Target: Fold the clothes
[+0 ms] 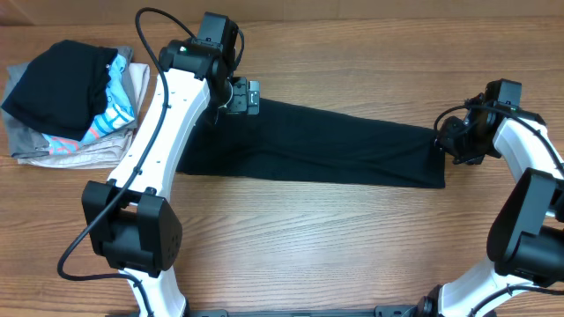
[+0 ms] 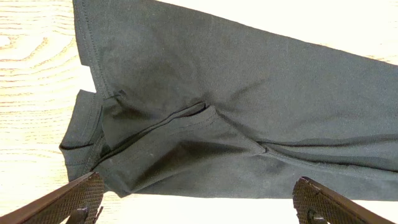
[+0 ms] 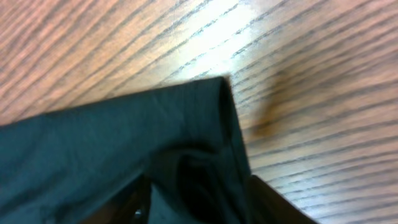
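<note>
The black T-shirt (image 1: 326,150) lies as a long narrow band across the wooden table (image 1: 352,246), so I'd say the lengthwise fold is down and next one end needs gripping and carrying over the other. The left gripper (image 1: 240,95) hangs wide open and empty over the collar end; the right gripper (image 1: 454,141) stands half parted astride the hem corner, seemingly not pinching it, and a pile of other clothes (image 1: 70,106) sits far left

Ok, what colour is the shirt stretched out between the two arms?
The shirt is plain black, no pattern; overhead view shows it best.
</note>
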Controlling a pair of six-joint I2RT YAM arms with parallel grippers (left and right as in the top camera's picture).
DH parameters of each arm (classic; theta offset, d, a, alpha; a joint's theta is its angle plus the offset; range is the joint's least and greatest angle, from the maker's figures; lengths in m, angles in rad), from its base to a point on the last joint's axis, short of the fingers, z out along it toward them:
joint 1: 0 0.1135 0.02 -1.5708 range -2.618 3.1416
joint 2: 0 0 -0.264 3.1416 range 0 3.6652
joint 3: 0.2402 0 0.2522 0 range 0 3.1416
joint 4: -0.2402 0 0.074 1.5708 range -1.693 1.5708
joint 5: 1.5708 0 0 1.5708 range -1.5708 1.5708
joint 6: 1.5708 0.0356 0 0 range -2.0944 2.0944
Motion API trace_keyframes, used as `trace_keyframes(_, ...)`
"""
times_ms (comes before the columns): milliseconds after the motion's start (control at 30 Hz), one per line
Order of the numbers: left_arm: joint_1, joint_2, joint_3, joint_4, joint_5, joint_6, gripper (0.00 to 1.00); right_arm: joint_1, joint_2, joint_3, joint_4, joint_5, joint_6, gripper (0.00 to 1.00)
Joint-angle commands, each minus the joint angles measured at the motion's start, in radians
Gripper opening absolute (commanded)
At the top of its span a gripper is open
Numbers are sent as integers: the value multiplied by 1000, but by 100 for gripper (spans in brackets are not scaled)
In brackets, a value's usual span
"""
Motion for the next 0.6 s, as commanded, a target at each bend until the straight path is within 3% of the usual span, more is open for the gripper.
trace_keyframes(0,3,13,-7,2,-9,-3,100,1,0,81,-59,-19,6,57)
trace_keyframes(200,3,13,-7,2,-9,-3,100,18,-3,256,-306,-133,5,54)
trace_keyframes(267,3,13,-7,3,-9,-3,100,31,-3,265,-361,-167,6,40)
trace_keyframes(333,3,13,-7,3,-9,-3,100,43,-3,244,-375,-169,6,14)
trace_keyframes(367,3,13,-7,3,-9,-3,100,49,-3,226,-370,-169,6,6)
trace_keyframes(567,3,13,-7,2,-9,-3,100,64,-2,73,-247,-170,36,4)
